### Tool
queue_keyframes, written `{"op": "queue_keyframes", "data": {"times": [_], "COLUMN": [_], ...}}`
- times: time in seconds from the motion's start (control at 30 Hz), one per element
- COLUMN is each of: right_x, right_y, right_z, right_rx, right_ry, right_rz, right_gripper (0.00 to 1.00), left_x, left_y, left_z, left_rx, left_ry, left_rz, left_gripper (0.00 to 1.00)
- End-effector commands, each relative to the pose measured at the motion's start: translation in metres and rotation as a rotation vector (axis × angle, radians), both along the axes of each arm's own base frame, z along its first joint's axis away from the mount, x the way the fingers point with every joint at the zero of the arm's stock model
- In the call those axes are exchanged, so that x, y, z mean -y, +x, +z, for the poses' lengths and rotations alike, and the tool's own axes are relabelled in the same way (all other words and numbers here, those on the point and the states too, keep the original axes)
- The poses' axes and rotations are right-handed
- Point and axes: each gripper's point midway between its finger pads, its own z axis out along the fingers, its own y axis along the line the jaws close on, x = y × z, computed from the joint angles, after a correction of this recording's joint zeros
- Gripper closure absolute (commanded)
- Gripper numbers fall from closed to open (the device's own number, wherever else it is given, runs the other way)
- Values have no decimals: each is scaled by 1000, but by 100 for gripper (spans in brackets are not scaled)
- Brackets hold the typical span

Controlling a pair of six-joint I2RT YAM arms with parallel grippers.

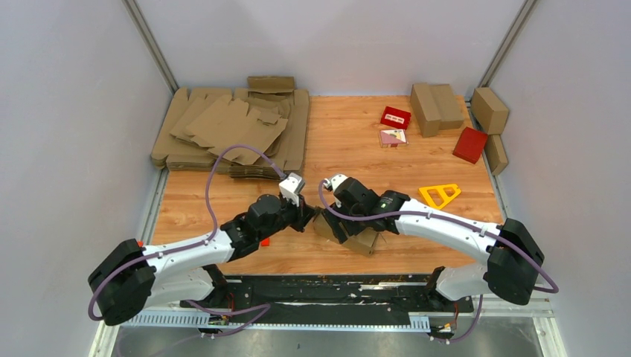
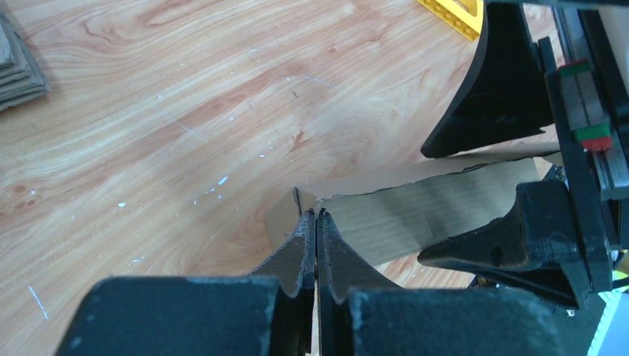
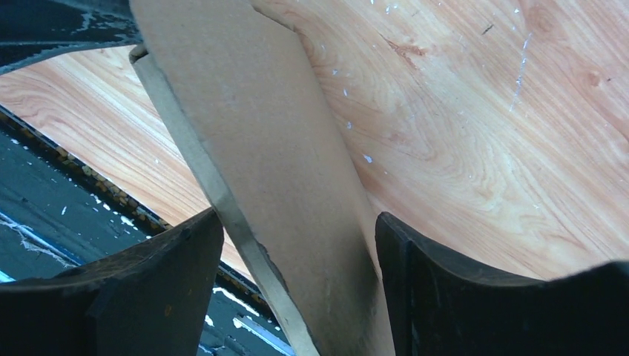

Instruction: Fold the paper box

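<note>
At the left gripper [image 2: 317, 216]: clamped fully, tips at a flap corner of the paper box [image 2: 423, 208] — pinching or merely touching, cannot tell. Mid-table [image 1: 350, 134], toward the near edge: lies between both arms. At the right gripper [image 3: 297, 222]: spread wide astride a box wall, fingers [image 3: 460, 289] close against it — gripping or not, cannot tell.
</note>
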Motion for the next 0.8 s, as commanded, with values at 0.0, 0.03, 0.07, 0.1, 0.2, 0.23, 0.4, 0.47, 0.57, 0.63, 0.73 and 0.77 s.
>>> {"op": "queue_keyframes", "data": {"times": [0.0, 0.03, 0.07, 0.1, 0.2, 0.23, 0.4, 0.47, 0.57, 0.63, 0.73, 0.77], "right_x": [5, 5, 4, 2, 0, -1, -10, -18, -29, -38, -43, -42], "right_y": [7, 8, 8, 7, 8, 10, 29, 39, 56, 67, 88, 94], "right_z": [2, 2, 2, 2, 1, 1, 2, 5, 9, 14, 15, 14], "right_rx": [37, 37, 37, 34, 33, 39, 82, 95, 115, 137, 160, 163], "right_ry": [-14, -11, -10, -4, -2, -3, -13, 6, 26, 35, -5, -25], "right_rz": [-24, -24, -23, -18, -12, -12, -27, -27, -31, -22, -10, -13], "right_gripper": [24, 24, 23, 23, 25, 27, 35, 37, 39, 40, 31, 25], "left_x": [-16, -14, -13, -12, -13, -15, -19, -21, -30, -31, -40, -43], "left_y": [-11, -13, -14, -14, -13, -11, 3, 10, 23, 31, 47, 51], "left_z": [-36, -38, -40, -42, -43, -42, -24, -18, -13, -9, -11, -13], "left_rx": [-40, -50, -52, -53, -48, -40, 18, 48, 89, 112, 105, 99], "left_ry": [112, 104, 106, 112, 122, 125, 150, 180, 213, 205, 219, 226], "left_rz": [-10, -15, -17, -17, -9, 1, 49, 71, 132, 158, 211, 225], "left_gripper": [100, 100, 100, 100, 100, 100, 100, 100, 100, 100, 100, 100]}}
